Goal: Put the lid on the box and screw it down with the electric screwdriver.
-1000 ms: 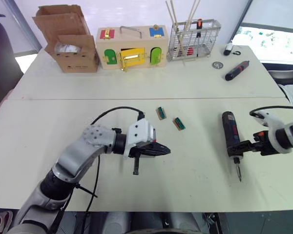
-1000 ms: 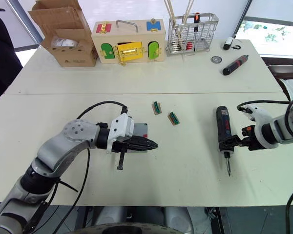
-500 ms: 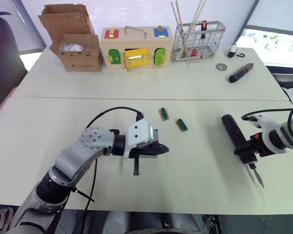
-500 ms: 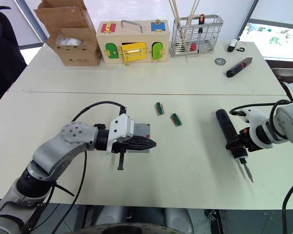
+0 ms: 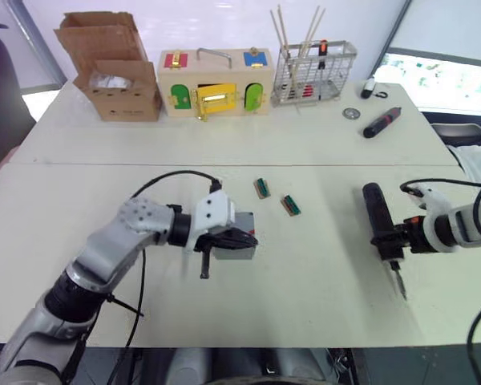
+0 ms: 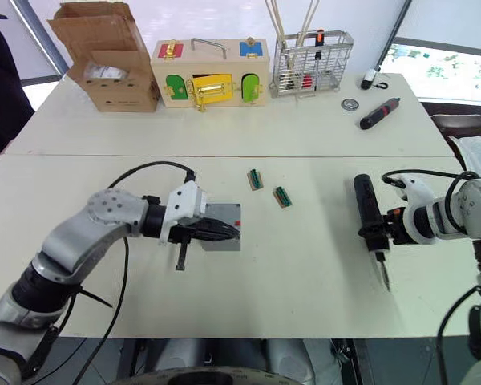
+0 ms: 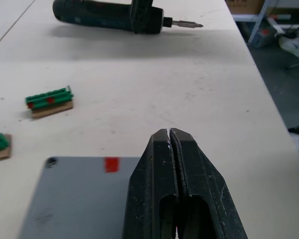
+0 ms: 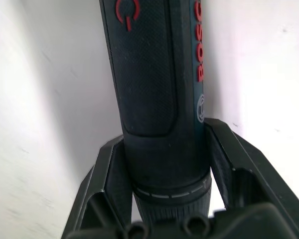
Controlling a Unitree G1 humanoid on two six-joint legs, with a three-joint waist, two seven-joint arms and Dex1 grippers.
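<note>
White tabletop: my right claw point(image 6: 382, 234) clamps the electric screwdriver point(image 6: 366, 210), bit pointing away from the box point(image 6: 221, 225), where my left claw point(image 6: 224, 233) rests pinched together

The right gripper point(image 6: 382, 233) clamped the electric screwdriver point(image 6: 367, 216) on the table point(image 6: 305, 289); the left gripper point(image 6: 234, 233) lay over the grey box point(image 6: 224, 218).

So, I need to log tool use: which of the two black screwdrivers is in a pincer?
The thick electric screwdriver near the table's right edge: the right pincer clamps its body. The slimmer black-and-red screwdriver lies free at the far side.
</note>
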